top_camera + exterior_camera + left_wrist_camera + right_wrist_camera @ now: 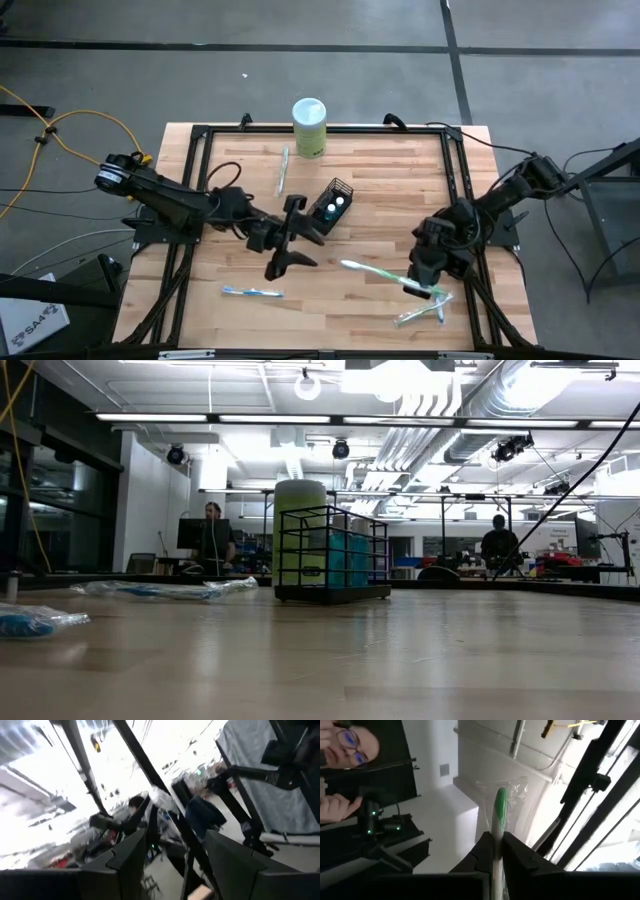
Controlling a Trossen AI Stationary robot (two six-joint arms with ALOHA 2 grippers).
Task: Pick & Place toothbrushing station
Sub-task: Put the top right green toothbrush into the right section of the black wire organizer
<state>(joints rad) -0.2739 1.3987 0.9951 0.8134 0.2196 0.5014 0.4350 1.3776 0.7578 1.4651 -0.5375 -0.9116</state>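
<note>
The black wire-mesh holder point(333, 203) point(330, 555) stands mid-table on its base, with teal tubes point(334, 208) inside. My left gripper point(303, 243) point(180, 870) hangs open just on the near-left side of it, nothing between its fingers. My right gripper point(418, 286) point(496, 851) is over the near right of the table, shut on a green-and-white toothbrush point(375, 271) point(499, 810) in a clear wrapper. Other wrapped toothbrushes lie flat on the table: far left of centre point(282, 170), near left point(252, 292) and near right point(420, 314). My right gripper pinches the wrapped toothbrush between its two fingers, on one end of the handle point(495, 837). The brush lies along the fingers and sticks out well past their tips. It is lifted clear of the table, its free end point(347, 265) pointing toward the table's left.
A pale green canister with a white lid point(309, 126) point(298, 525) stands at the far edge behind the holder. A black frame point(200, 140) runs around the tabletop. People show in the room beyond the table.
</note>
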